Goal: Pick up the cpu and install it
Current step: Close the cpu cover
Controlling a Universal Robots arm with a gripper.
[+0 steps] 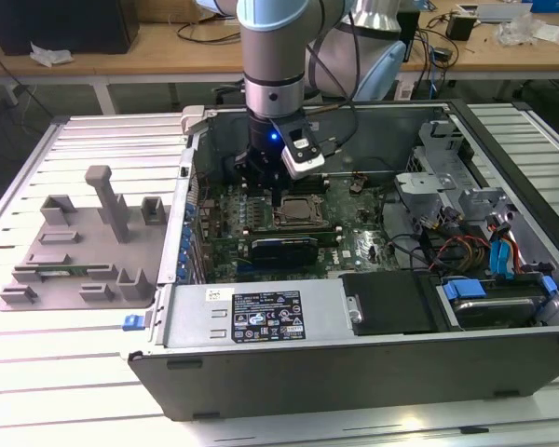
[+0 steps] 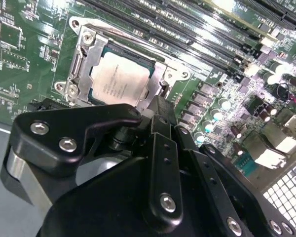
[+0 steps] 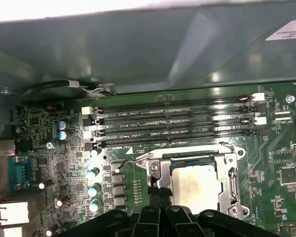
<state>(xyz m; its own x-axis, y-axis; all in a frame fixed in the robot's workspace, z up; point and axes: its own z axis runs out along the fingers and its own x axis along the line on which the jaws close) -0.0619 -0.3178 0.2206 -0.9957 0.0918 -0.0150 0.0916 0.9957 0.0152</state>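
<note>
The cpu (image 2: 121, 79) lies flat in the socket on the green motherboard (image 3: 281, 143), silver top up, with the metal socket frame (image 3: 232, 170) around it. It also appears under the arm in the exterior view, cpu (image 1: 296, 212). My gripper (image 2: 158, 106) hangs low inside the open computer case (image 1: 261, 321), its black fingers pressed together at the socket's edge beside the cpu. Nothing is held between them. In the first wrist view the gripper (image 3: 158, 193) meets the frame's rim next to the thin wire lever (image 3: 130, 160).
Empty memory slots (image 3: 177, 123) run along one side of the socket. Capacitors (image 3: 93, 175) and rear ports stand close by. On the exterior view's left lies a grey fixture tray (image 1: 84, 242). Cables and a drive cage (image 1: 484, 242) crowd the case's right side.
</note>
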